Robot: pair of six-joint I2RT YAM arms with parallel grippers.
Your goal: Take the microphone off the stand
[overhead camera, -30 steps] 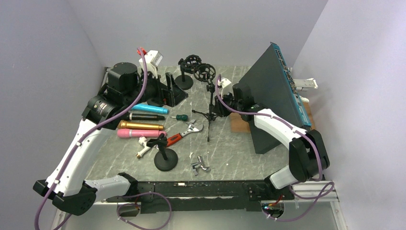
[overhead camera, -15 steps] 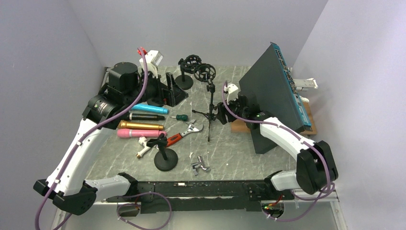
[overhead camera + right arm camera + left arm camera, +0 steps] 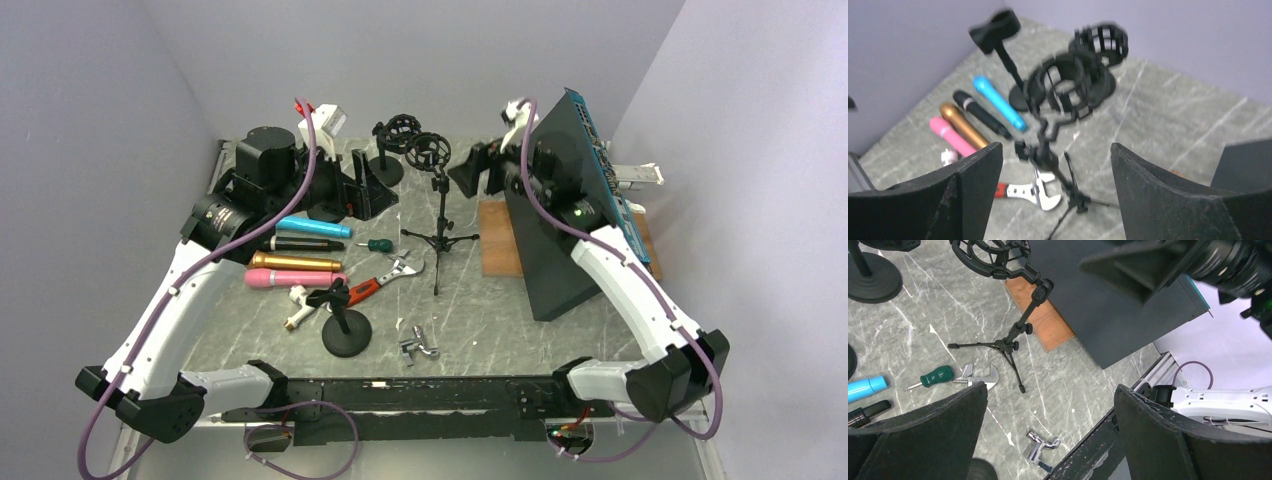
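Note:
Several microphones lie side by side on the table's left: blue point(image 3: 315, 227), black point(image 3: 305, 243), gold point(image 3: 295, 261) and pink point(image 3: 290, 279). The black tripod stand point(image 3: 440, 225) stands mid-table, and its shock mount point(image 3: 428, 152) holds nothing. My right gripper point(image 3: 480, 170) hangs open, high at the back right of that mount; in the right wrist view point(image 3: 1055, 146) the mount point(image 3: 1063, 90) shows between the fingers, blurred. My left gripper point(image 3: 368, 190) is open and raised at the back left, looking down on the tripod point(image 3: 1010, 342).
A round-base stand with a clip point(image 3: 345, 325) stands at the front, another with a shock mount point(image 3: 388, 160) at the back. A wrench point(image 3: 385, 280), screwdriver point(image 3: 377, 245) and metal fitting point(image 3: 418, 345) lie about. A big dark panel point(image 3: 560, 200) leans at the right on a wooden board point(image 3: 495, 240).
My right gripper has opened, left the tripod stand's pole and swung up and back towards the dark panel. The left arm has shifted slightly to the right.

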